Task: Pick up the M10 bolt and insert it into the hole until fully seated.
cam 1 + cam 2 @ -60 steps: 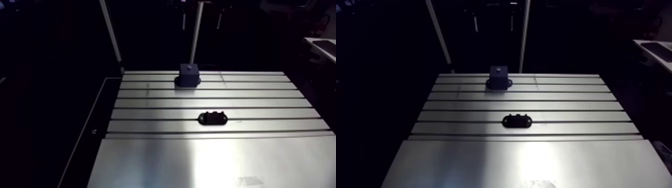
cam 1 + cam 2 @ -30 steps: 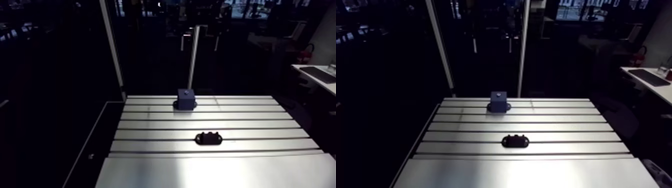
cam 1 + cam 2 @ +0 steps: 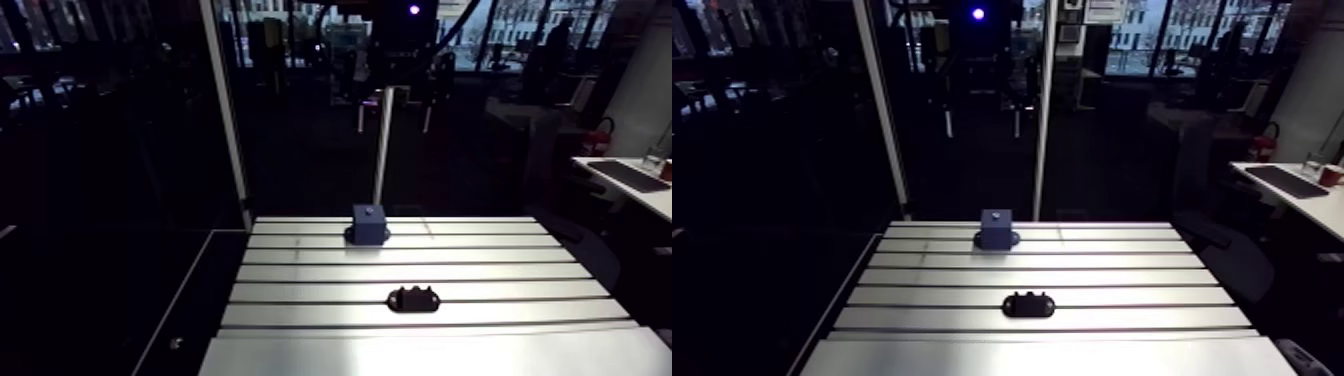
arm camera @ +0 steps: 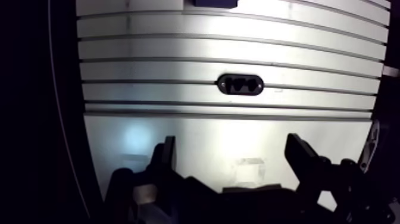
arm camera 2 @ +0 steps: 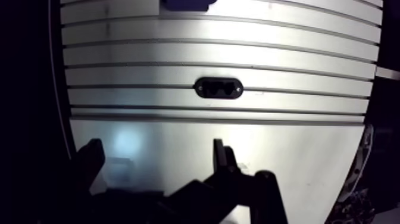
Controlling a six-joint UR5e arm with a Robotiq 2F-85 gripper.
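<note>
A dark blue block [image 3: 369, 224] with a small hole in its top stands near the table's far edge. Closer in, a black oval holder [image 3: 414, 298] lies on the slotted aluminium table [image 3: 500, 270], with small raised dark parts in it; I cannot make out the bolt itself. In the wrist view the holder [image 4: 240, 84] lies well ahead of my gripper [image 4: 231, 146], and the blue block [image 5: 184, 5] is farther ahead still. My gripper hangs over the smooth near plate [image 4: 178, 131]. Its fingers stand wide apart with nothing between them.
A slanted metal post [image 3: 225, 110] and an upright post [image 3: 383, 150] rise from the table's far edge. The table's left edge [image 4: 80, 119] drops off into darkness beside my gripper.
The arm view has tilted upward, so the table sits lower in the picture and more of the room shows. The block and holder keep their places on the table.
</note>
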